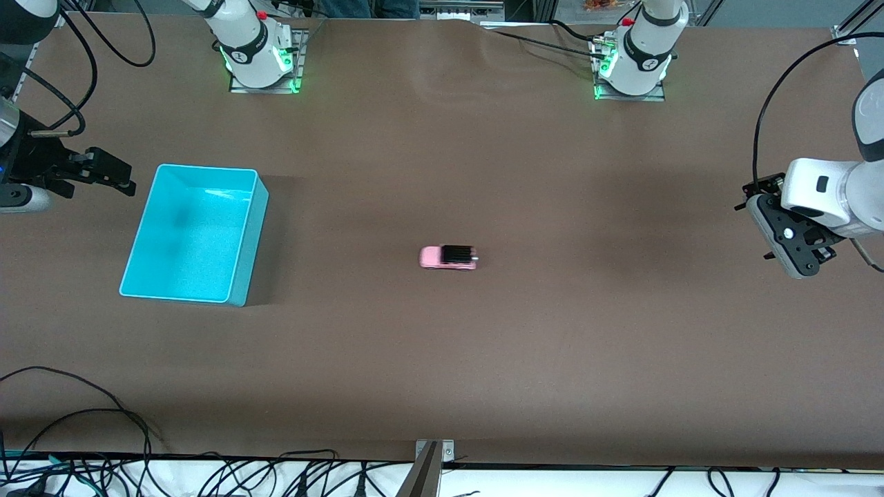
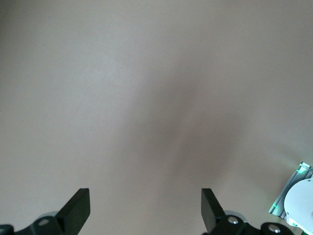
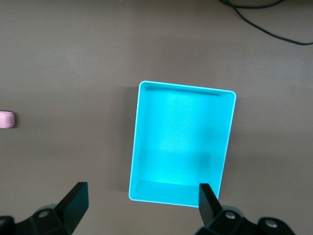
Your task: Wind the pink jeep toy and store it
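Note:
The pink jeep toy (image 1: 447, 257) stands on its wheels mid-table, with a light pink body and a black rear roof. Only a sliver of the jeep (image 3: 6, 119) shows at the edge of the right wrist view. My right gripper (image 1: 117, 176) hangs open and empty at the right arm's end of the table, beside the cyan bin (image 1: 252, 248). In its wrist view the right gripper (image 3: 142, 196) overlaps a corner of the bin's rim (image 3: 186, 89). My left gripper (image 1: 754, 230) is open and empty over the left arm's end. The left wrist view shows the left gripper (image 2: 145, 200) over bare table only.
The cyan bin is empty. Both arm bases (image 1: 259, 55) (image 1: 632, 62) stand along the table edge farthest from the front camera. Black cables (image 1: 90, 414) lie along the nearest edge, toward the right arm's end. The brown table (image 1: 552, 345) lies bare around the jeep.

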Controlling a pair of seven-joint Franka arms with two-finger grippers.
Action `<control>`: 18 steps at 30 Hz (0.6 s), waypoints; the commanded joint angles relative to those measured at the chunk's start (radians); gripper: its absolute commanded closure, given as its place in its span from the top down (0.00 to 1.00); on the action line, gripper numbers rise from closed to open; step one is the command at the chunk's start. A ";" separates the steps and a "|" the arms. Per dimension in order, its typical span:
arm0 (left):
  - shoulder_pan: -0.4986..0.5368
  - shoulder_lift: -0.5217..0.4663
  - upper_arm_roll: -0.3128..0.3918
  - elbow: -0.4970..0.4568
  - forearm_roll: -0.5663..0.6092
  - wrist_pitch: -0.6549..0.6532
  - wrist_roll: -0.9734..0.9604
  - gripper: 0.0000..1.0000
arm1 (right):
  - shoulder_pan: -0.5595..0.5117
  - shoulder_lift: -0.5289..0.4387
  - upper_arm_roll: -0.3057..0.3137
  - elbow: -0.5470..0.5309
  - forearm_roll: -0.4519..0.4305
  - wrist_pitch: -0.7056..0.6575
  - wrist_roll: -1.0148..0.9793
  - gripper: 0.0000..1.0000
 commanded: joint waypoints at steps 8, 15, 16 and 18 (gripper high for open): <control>-0.185 -0.158 0.228 -0.216 0.007 0.211 -0.030 1.00 | 0.001 0.002 0.002 0.022 0.000 -0.020 -0.004 1.00; -0.196 -0.220 0.277 -0.363 0.007 0.371 -0.031 1.00 | 0.001 0.004 0.002 0.022 0.000 -0.020 -0.004 1.00; -0.196 -0.228 0.279 -0.373 0.007 0.375 -0.033 1.00 | 0.001 0.004 0.002 0.022 0.000 -0.020 -0.004 1.00; -0.198 -0.238 0.277 -0.379 0.007 0.386 -0.042 1.00 | 0.001 0.004 0.002 0.022 0.000 -0.020 -0.004 1.00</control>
